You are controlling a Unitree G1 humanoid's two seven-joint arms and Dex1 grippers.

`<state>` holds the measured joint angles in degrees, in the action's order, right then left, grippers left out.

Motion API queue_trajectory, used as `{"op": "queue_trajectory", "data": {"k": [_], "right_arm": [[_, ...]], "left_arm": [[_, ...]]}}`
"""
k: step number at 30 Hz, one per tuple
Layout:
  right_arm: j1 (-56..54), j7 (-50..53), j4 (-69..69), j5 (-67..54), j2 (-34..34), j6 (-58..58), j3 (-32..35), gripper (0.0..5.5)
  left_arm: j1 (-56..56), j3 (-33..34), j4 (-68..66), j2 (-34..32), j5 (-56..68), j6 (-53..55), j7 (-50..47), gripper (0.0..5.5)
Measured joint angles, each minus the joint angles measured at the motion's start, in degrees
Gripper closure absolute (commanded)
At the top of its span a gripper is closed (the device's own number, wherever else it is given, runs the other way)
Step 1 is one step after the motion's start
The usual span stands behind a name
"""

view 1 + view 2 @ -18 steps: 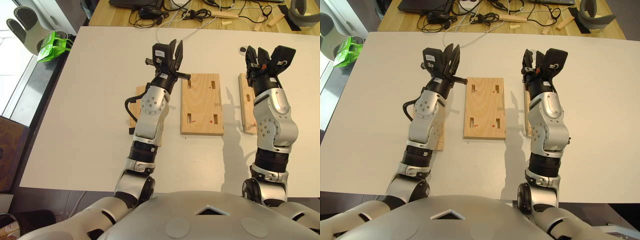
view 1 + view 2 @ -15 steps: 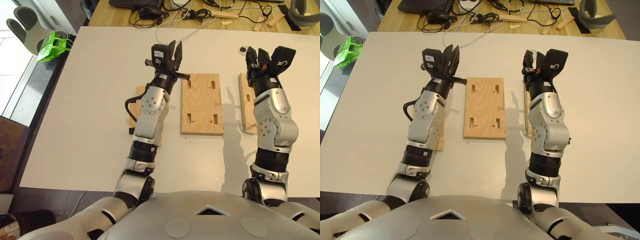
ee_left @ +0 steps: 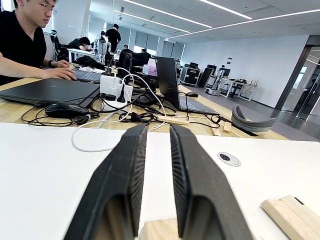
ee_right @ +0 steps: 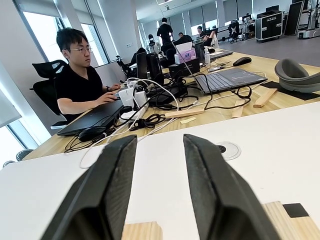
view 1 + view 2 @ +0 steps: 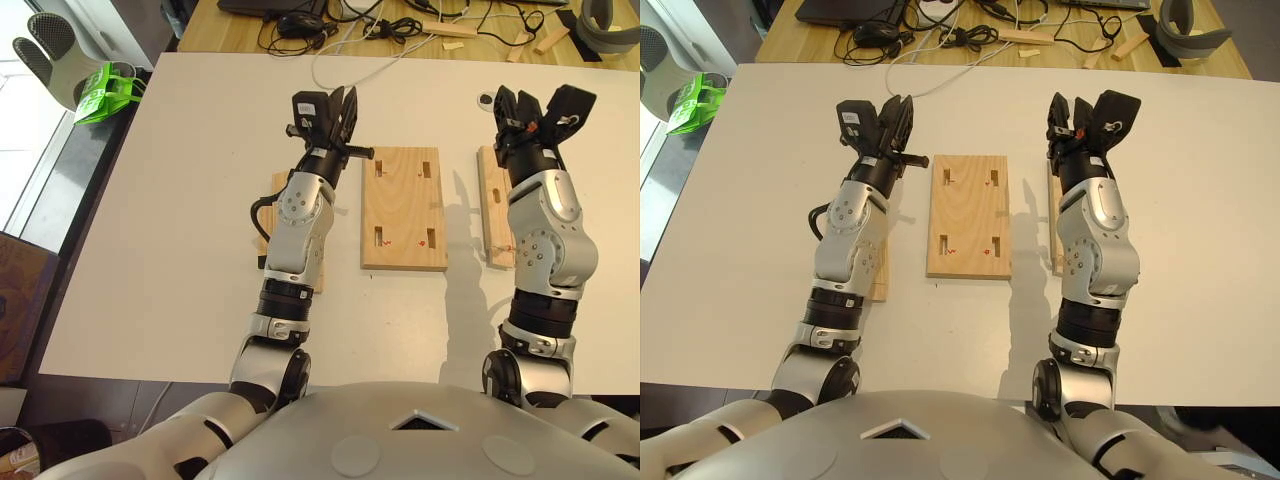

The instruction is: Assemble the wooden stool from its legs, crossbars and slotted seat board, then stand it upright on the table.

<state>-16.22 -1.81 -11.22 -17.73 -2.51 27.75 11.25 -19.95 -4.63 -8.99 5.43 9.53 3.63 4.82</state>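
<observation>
Flanking the seat board (image 5: pixel 403 208), the left claw (image 5: pixel 341 103) is held narrow, the right claw (image 5: pixel 536 104) wider (both empty). The leg (image 5: pixel 486 200) right of the board could be knocked askew by a misaligned descent.

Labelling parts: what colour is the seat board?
Seat board: pale natural wood, best in left eye view.

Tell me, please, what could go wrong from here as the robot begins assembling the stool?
1. The left wooden pieces and right wooden pieces lie partly under the forearms, so the open left gripper or right gripper may misjudge a grasp or knock them.
2. The seat board lies loose and flat on the table; pushing a leg into its slots might slide it.
</observation>
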Motion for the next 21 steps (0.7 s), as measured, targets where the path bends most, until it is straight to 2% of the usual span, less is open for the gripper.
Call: {"op": "queue_trajectory", "data": {"k": [21], "right_arm": [[-1.12, 0.77, 1.13, -0.52, 0.49, 0.00, -0.07, 3.80]], "left_arm": [[-0.65, 0.67, -0.96, 0.29, -0.65, 1.08, -0.61, 4.68]]}}
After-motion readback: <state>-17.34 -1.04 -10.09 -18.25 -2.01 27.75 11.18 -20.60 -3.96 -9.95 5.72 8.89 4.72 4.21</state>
